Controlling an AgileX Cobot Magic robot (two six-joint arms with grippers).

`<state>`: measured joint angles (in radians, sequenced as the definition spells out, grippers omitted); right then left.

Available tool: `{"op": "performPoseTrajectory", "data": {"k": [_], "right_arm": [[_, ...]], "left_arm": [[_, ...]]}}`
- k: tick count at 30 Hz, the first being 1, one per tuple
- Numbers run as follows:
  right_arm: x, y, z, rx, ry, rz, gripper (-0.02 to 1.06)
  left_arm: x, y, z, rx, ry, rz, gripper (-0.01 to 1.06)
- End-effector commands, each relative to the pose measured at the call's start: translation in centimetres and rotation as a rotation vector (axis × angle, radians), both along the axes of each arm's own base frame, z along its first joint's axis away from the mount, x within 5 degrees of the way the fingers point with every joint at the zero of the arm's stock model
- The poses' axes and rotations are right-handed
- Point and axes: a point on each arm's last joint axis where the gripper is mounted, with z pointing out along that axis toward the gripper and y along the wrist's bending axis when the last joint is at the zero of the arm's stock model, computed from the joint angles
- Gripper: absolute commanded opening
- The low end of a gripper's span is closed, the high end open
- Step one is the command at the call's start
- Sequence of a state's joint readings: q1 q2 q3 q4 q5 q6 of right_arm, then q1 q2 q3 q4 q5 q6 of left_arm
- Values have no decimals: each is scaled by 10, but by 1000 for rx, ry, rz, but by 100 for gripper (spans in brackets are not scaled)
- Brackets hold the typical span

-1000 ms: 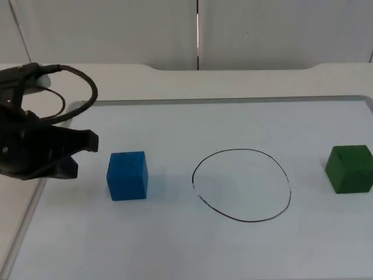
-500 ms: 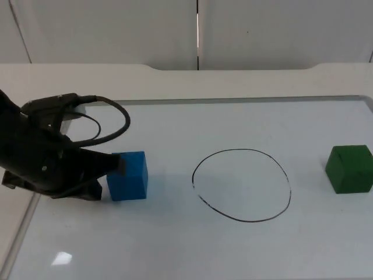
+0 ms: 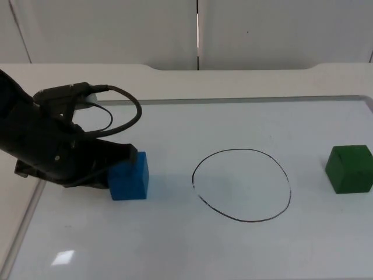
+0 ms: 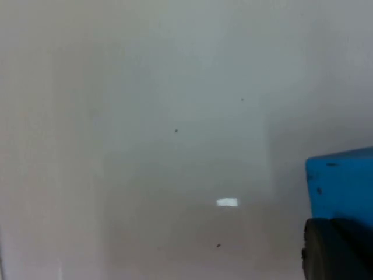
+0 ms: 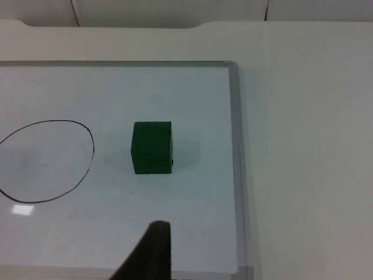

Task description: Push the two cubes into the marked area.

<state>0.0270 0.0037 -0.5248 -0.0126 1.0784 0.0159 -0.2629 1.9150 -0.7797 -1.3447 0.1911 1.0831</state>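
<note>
A blue cube sits on the whiteboard, left of the black hand-drawn circle. My left gripper is low over the board, pressed against the cube's left side, its arm covering part of the cube. In the left wrist view a black fingertip sits right beside the blue cube. The green cube rests to the right of the circle. The right arm waits off to the right; its wrist view looks down past a black fingertip onto the green cube and part of the circle.
The whiteboard's grey frame runs close to the right of the green cube, with bare table beyond it. The board's left edge lies just behind the left arm. The partition wall closes the far side.
The left arm has swung right and down across the board's left edge until its gripper meets the blue cube. The cube has barely shifted. The green cube is unmoved.
</note>
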Motion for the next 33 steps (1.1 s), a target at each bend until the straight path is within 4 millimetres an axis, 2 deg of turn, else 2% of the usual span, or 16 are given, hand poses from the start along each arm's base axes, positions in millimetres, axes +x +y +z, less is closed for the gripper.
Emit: {"op": "performPoseTrajectory", "data": {"k": [1,24,33], "right_arm": [[1,0,-3,-6,6,-1,105],[1,0,-3,-6,6,-1,105],[1,0,-3,-6,6,-1,105]], "left_arm": [[1,-3,1,-25,7,7,0],[-1,-11,3,-113,36,16,0],[-3,-22,3,-91,18,-1,0]]}}
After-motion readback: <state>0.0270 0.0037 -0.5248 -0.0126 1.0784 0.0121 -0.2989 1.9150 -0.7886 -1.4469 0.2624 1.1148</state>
